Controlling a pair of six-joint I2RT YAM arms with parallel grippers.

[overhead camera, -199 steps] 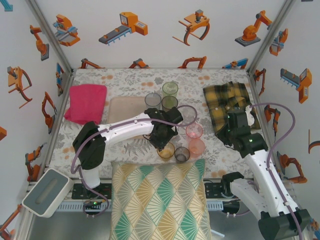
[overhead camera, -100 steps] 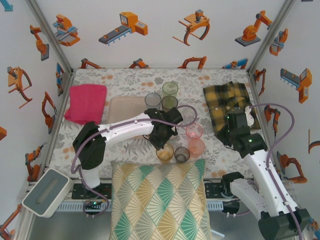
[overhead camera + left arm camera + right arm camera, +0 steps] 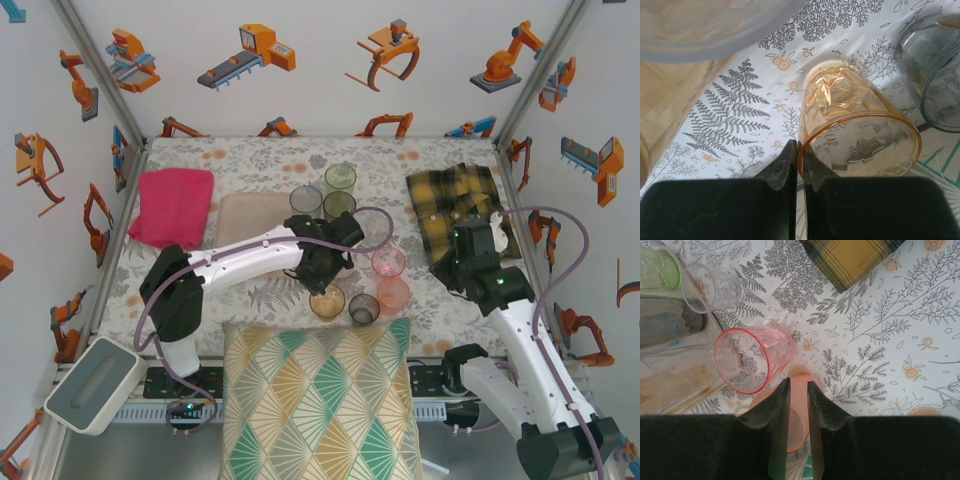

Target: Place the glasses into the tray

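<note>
1. One short amber glass [image 3: 327,302] stands on the leaf-printed tablecloth [image 3: 255,300] near the table's front edge. It is at about 5 o'clock from the tray [image 3: 250,215] and apart from it.
2. The left gripper [image 3: 800,146] has its two dark fingers pressed together on the amber glass, with the near wall of the rim pinched between them.
3. A short grey glass [image 3: 364,309] stands just beside the amber glass at 3 o'clock. A salmon glass [image 3: 394,293] is at 2 o'clock, just past the grey one. A taller pink glass [image 3: 389,262] stands right behind the salmon glass, at its 12 o'clock.
4. Three taller glasses stand in the tray, at its back right. The tall grey glass [image 3: 305,200] is the leftmost. An olive glass [image 3: 339,206] is beside it, and a green glass [image 3: 340,177] is at the olive one's 12 o'clock.
5. The tray is flat and pale pink-beige and lies left of the table's centre. A bright pink folded cloth [image 3: 172,205] lies just beside it at 9 o'clock.
6. The right gripper [image 3: 797,382] has its fingers slightly apart and holds nothing. The salmon glass shows through the narrow gap. In the wrist view the pink glass is at 11 o'clock from the fingertips, with a small clear glass [image 3: 715,287] farther along that line.
7. A yellow-and-black plaid cloth [image 3: 455,205] lies at 2 o'clock from the pink glass. A patterned cushion [image 3: 320,400] sits at 6 o'clock from the amber glass.
</note>
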